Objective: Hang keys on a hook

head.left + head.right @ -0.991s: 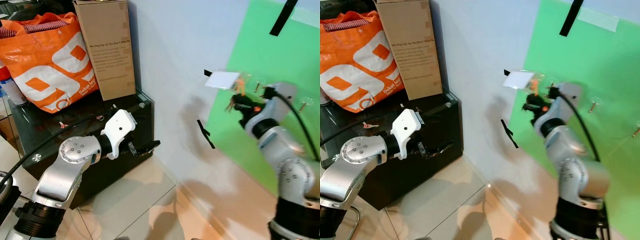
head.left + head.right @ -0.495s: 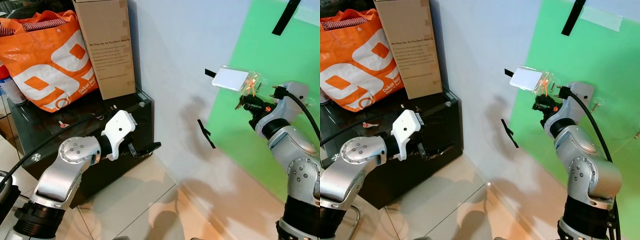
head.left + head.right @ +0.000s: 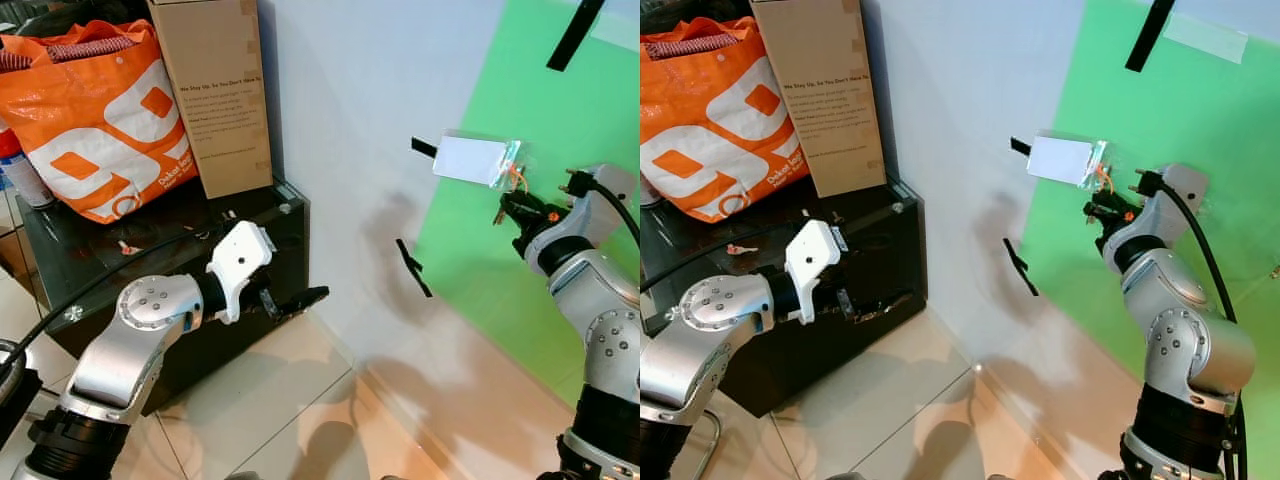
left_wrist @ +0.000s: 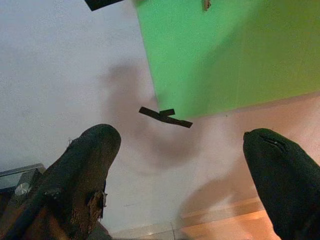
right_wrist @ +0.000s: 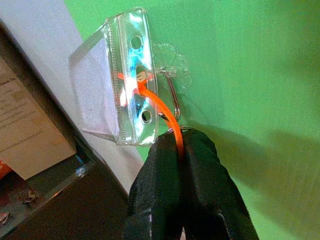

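Two black fingers of the right gripper (image 5: 182, 150) pinch the keys' orange cord (image 5: 159, 106), its clear tag (image 5: 131, 75) against the hook (image 5: 172, 82) on the green board (image 3: 520, 100), at three o'clock. Left gripper (image 4: 182, 170) gapes empty near the black cabinet (image 3: 150, 260).

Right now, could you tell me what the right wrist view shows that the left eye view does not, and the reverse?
Right wrist view: a clear suction hook on the green board, and an orange cord running from the badge holder into the shut fingers.

Left eye view: the left gripper open and idle.

Both: the right gripper, the clear badge holder and the green board.
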`<state>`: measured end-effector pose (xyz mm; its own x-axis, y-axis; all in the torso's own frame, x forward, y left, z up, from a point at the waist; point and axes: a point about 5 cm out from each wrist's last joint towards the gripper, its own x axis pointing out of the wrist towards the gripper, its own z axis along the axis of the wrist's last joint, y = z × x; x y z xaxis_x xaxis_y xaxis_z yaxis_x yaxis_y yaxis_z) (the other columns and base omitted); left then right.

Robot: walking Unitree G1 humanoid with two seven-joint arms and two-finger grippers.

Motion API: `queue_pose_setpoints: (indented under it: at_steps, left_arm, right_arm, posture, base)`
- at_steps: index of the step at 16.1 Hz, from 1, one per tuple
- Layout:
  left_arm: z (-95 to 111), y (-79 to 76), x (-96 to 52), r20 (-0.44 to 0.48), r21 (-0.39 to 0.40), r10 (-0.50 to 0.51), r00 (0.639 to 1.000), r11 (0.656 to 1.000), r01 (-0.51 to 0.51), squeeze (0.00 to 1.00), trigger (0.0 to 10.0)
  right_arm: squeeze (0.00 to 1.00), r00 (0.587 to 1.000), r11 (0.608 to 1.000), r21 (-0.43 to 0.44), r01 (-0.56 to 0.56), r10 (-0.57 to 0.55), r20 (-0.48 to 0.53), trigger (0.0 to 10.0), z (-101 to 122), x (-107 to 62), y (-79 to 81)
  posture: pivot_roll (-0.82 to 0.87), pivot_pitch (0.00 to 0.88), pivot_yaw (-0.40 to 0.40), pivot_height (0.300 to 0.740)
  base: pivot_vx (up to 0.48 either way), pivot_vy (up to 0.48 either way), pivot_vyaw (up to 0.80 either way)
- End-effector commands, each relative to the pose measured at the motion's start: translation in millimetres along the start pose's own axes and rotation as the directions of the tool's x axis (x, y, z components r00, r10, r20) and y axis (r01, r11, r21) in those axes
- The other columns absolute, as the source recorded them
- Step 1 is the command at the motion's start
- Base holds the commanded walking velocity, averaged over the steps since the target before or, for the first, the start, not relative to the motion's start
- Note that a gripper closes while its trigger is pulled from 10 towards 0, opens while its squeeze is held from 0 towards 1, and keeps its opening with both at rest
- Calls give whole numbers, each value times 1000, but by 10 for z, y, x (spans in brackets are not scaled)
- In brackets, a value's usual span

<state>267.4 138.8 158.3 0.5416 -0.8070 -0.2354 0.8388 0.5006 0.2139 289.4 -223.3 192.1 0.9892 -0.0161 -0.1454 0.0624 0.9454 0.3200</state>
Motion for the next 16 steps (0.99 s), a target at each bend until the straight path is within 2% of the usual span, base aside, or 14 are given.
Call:
queue_pose_setpoints:
  at_steps: [1, 5, 8, 11, 14, 16]
  left_arm:
    - [17, -30, -10, -1, 6, -18, 1000, 1000, 18, 0, 10000]
    - [13, -47, 1, -4, 3, -30, 1000, 1000, 30, 0, 10000]
    - [6, -56, -5, -7, 0, -30, 1000, 1000, 30, 0, 10000]
    - [5, -59, -6, -8, 0, -26, 1000, 1000, 26, 0, 10000]
    - [10, -58, -11, -6, 5, -18, 1000, 1000, 18, 0, 10000]
    - [17, -50, -5, -4, 8, -16, 1000, 1000, 16, 0, 10000]
  right_arm:
    - [0, 1000, 1000, 0, 16, -16, 20, 10000, 66, -14, -32]
    - [0, 993, 998, 57, 15, -8, -119, 10000, -147, 42, -27]
    - [0, 988, 996, 85, 29, -16, -153, 10000, -216, 97, -49]
    - [0, 986, 997, 77, 28, -15, -164, 10000, -220, 111, -46]
    - [0, 993, 997, 14, -75, 76, -88, 10000, -119, 80, 71]
    - [0, 992, 994, -16, -108, 107, -60, 10000, -73, 25, 89]
  posture:
    - [2, 0, -23, 740]
    - [2, 0, -25, 740]
    - [6, 0, -30, 740]
    - [12, 0, -37, 740]
    - [13, 0, -39, 740]
    - [15, 0, -41, 740]
  base:
    - [0, 0, 0]
    - [0, 0, 0]
    - [0, 0, 0]
    - [0, 0, 0]
    - [0, 0, 0]
    - [0, 0, 0]
